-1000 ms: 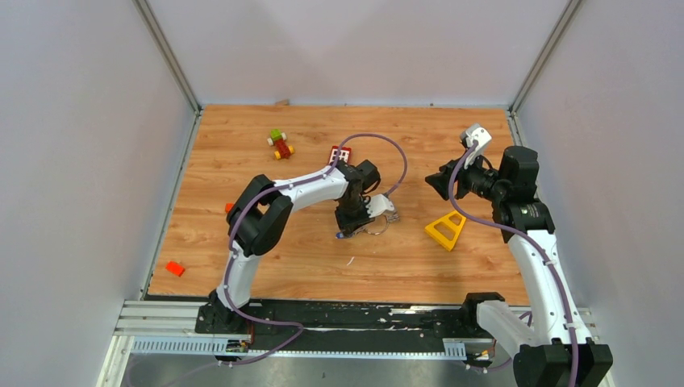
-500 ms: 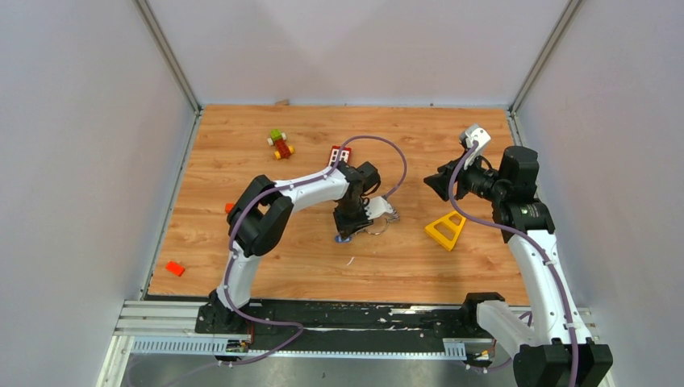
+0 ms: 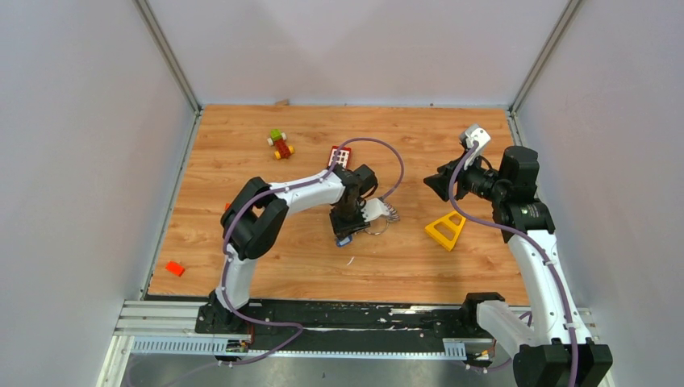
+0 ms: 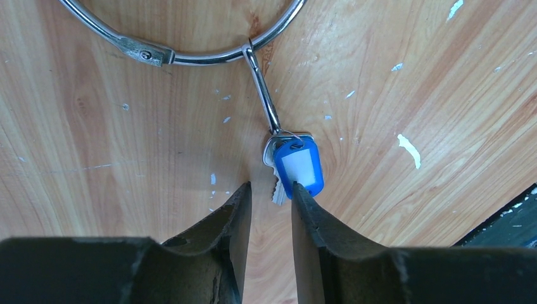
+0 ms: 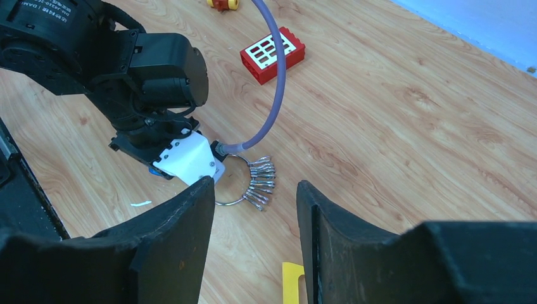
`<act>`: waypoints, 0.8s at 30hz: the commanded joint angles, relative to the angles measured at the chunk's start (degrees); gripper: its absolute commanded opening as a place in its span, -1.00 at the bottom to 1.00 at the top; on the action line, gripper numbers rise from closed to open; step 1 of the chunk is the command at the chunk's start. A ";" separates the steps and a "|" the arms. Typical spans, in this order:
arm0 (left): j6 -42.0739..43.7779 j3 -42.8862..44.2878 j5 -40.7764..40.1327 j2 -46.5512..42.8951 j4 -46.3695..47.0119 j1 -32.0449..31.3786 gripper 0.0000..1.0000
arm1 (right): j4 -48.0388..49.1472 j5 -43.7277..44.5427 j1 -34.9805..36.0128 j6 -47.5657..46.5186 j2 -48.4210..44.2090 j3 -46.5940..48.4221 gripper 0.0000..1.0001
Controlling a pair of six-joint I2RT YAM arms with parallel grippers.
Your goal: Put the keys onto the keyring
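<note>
In the left wrist view, the left gripper (image 4: pixel 271 190) has its fingers parted and grips nothing. The small silver key with a blue plastic tag (image 4: pixel 299 166) lies at their tips, joined by a slim link to the thin round silver wire keyring (image 4: pixel 209 60). The right wrist and top external views show the fan of silver keys (image 5: pixel 263 174) on that ring. The right gripper (image 5: pixel 254 185) hangs wide and empty. Everything lies on the wooden table (image 3: pixel 242 145), with grey walls (image 3: pixel 81 161) around it.

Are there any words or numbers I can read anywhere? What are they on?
White print on the left arm's black housing: cut off and too small to read.
Blue tag: its white label is blank.
Red brick: a white grid, no words.
</note>
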 commanded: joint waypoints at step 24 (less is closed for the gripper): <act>-2.52 -11.79 -1.20 -5.82 17.83 -3.99 0.28 | 0.90 -1.48 -0.68 -0.89 -1.46 0.10 0.03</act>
